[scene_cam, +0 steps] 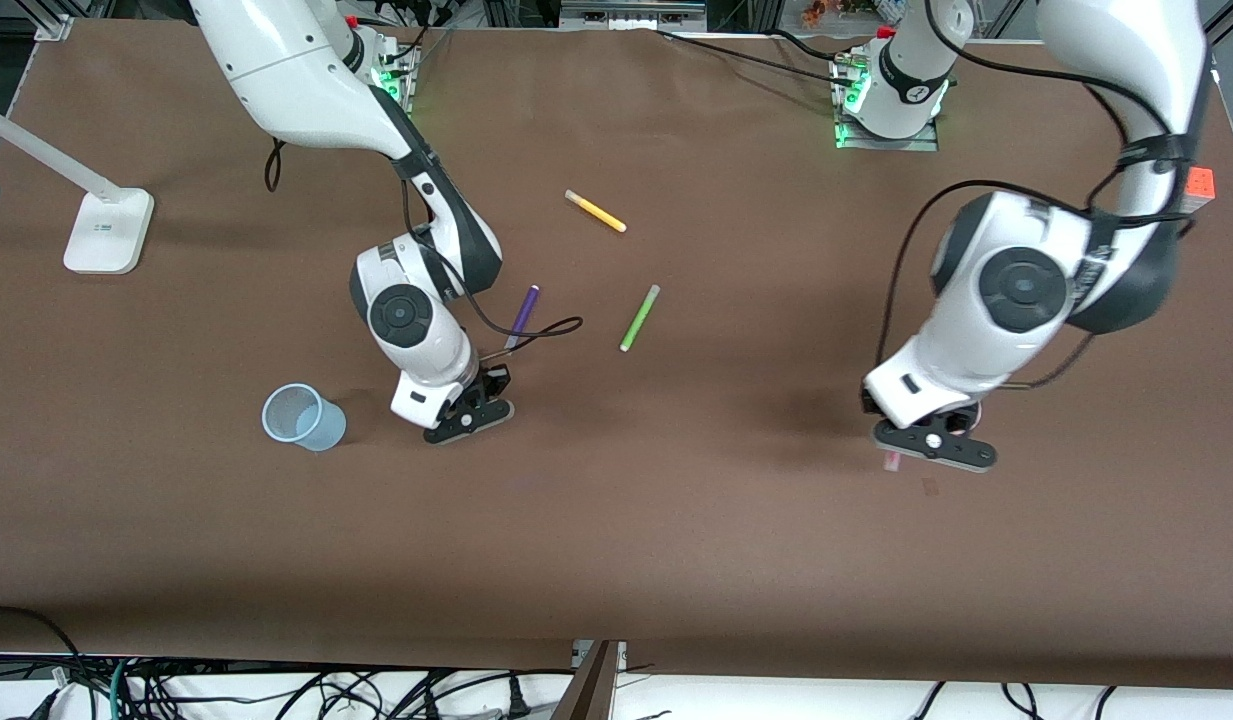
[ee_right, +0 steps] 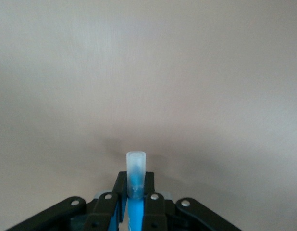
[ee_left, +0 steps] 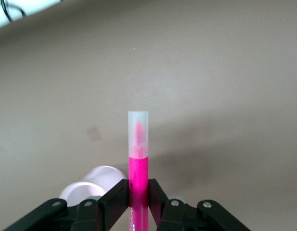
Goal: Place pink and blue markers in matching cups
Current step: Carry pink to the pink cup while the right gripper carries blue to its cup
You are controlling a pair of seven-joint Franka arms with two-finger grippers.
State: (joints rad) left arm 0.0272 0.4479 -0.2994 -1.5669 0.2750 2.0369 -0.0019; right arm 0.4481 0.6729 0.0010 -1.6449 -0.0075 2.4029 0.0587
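Black fingers of the left tool (ee_left: 138, 199) are clamped on the pink marker (ee_left: 138, 166), which stands straight out between them with its pale cap end pointing away from the wrist; in the left wrist view the rim of the pink cup (ee_left: 93, 185) shows just beside the fingers, while from the front the arm's hand hides that cup and only a pink tip (scene_cam: 891, 461) peeks out under the tool (scene_cam: 934, 445). This tool hangs high over the worktop (scene_cam: 676, 520) toward the left arm's end. Toward the right arm's end, the right tool (ee_right: 135, 202) is pinched on the blue marker (ee_right: 135, 180), cap end outward; seen from the front, this tool (scene_cam: 468, 415) sits low just beside the light blue cup (scene_cam: 302, 417), which stands upright and apart from it. Brown cloth covers the whole worktop, and wide bare room lies between the two tools and all along the edge nearest the front camera. A purple pen (scene_cam: 522, 317), a green pen (scene_cam: 639, 318) and a yellow pen (scene_cam: 595, 211) lie scattered farther from that camera, well apart from one another. A white lamp base (scene_cam: 108, 232) stands near the edge at the right arm's end.
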